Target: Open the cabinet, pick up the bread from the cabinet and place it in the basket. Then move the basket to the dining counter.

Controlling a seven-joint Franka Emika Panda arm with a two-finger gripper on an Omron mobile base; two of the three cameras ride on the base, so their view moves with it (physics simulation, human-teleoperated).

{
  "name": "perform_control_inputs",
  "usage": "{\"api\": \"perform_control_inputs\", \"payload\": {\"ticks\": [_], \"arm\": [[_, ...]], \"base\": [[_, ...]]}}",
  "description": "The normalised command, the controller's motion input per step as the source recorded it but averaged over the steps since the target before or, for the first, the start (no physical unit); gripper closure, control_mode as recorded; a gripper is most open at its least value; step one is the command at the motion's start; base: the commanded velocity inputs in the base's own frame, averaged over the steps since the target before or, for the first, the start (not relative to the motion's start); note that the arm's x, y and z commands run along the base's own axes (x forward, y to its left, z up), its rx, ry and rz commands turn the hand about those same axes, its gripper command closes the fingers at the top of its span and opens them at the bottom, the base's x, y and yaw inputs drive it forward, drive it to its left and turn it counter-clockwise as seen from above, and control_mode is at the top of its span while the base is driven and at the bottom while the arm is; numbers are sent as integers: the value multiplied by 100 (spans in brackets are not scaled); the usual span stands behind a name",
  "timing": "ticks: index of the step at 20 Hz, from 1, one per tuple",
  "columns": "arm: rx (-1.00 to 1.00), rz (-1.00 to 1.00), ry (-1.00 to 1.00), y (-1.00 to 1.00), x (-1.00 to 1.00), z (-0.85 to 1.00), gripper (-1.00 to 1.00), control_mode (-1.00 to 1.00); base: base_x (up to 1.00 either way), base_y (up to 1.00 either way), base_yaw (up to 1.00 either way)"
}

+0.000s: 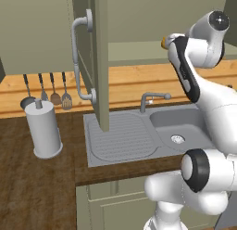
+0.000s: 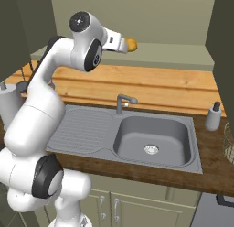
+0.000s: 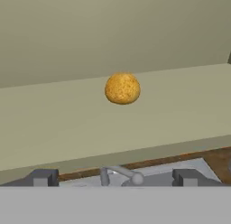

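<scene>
One round speckled golden bread point(image 3: 122, 88) on smooth cabinet point(image 3: 67, 123) shelf, pincer point(image 3: 115, 178) wide open

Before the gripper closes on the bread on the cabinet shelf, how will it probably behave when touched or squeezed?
The bread is round and sits on a flat shelf with nothing beside it, so a nudge from one finger would probably roll it. It looks like a soft bun, so it may squash under a hard grip. It seems light. The gripper is open, aimed at it.
</scene>
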Motion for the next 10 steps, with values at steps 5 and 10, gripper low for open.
{"api": "perform_control_inputs", "payload": {"ticks": [5, 10], "arm": [[-5, -7, 5, -13, 68, 0, -100, -100], [-5, -13, 10, -25, 62, 0, -100, -100]], "base": [[0, 0, 0], [0, 0, 0]]}}
